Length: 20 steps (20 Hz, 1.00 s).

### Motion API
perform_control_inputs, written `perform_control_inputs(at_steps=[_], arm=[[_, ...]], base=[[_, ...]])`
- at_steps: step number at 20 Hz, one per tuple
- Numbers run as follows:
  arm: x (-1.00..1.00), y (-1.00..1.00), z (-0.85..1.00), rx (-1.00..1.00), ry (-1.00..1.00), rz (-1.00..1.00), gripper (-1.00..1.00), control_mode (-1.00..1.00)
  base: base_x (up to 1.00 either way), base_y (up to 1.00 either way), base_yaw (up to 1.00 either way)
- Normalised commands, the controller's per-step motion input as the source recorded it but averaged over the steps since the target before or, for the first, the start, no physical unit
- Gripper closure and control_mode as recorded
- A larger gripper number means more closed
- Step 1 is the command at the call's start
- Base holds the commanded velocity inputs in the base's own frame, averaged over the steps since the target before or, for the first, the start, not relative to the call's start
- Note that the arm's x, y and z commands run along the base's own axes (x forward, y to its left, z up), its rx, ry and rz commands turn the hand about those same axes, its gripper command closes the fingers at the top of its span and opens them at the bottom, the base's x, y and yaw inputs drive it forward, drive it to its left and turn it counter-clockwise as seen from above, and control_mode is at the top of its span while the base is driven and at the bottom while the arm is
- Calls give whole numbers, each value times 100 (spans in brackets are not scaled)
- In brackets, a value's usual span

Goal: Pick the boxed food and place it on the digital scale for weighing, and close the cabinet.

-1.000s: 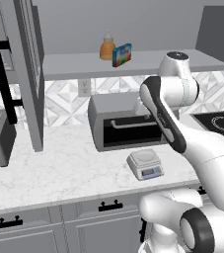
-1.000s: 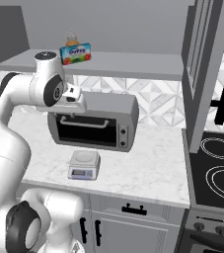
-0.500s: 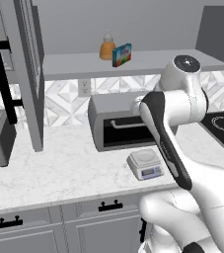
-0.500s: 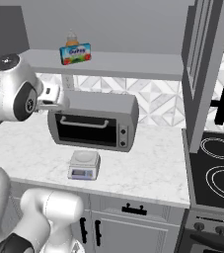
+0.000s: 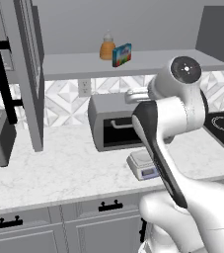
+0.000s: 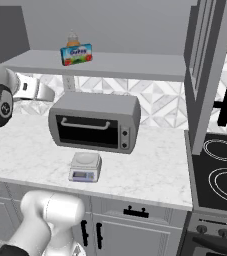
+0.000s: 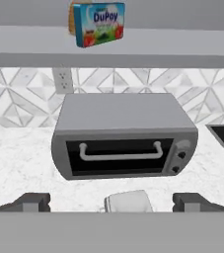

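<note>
- Blue with red, green and yellow print, the boxed food stands upright on the grey shelf inside the cabinet, just in front of an orange bottle with a pale cap.
- The cabinet door hangs open, edge-on to the left base view, with its long black bar handle on the outer face.
- Below the shelf a grey toaster oven sits on the white marble table, its glass door shut.
- The light-grey digital scale rests on the table just in front of the oven, top plate bare.
- The pincer is spread wide and grips nothing; its two dark fingertips stand far apart in the hand view, well below the shelf, facing the oven, with the scale between them.
</note>
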Motion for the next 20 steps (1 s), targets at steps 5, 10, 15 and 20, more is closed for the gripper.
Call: perform_control_inputs(at_steps=[5,10,15,20], arm=[[0,1,44,-6,-19,-7,-100,-100],[0,0,53,0,-3,-4,-100,-100],[14,0,21,1,0,0,-100,-100],[21,0,15,1,0,0,-100,-100]], base=[[0,0,0],[0,0,0],[0,0,0],[0,0,0]])
